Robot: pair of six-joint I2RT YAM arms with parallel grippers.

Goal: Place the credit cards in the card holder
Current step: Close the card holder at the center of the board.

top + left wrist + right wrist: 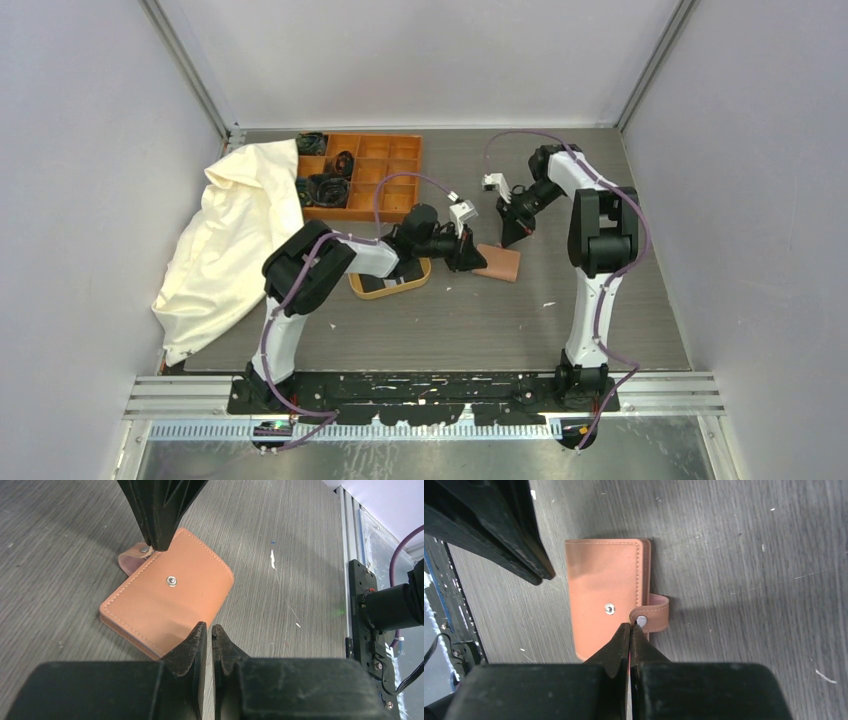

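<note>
The reddish-brown leather card holder (500, 264) lies closed and flat on the grey table. Its strap (653, 615) is unsnapped and sticks out at the side. My left gripper (478, 262) is shut and empty, its tips (209, 626) just over the holder's (170, 610) near edge. My right gripper (512, 240) is shut, its tips (630, 626) touching the holder (599, 580) beside the strap's snap end. I cannot tell whether it pinches the strap. No credit cards show clearly. Something pale lies in the oval wooden tray (395, 292), mostly hidden by my left arm.
An orange compartment box (375, 165) holding dark items stands at the back. A cream cloth (240, 240) is heaped along the left side. The oval tray sits just left of the card holder, under my left wrist. White walls enclose the table.
</note>
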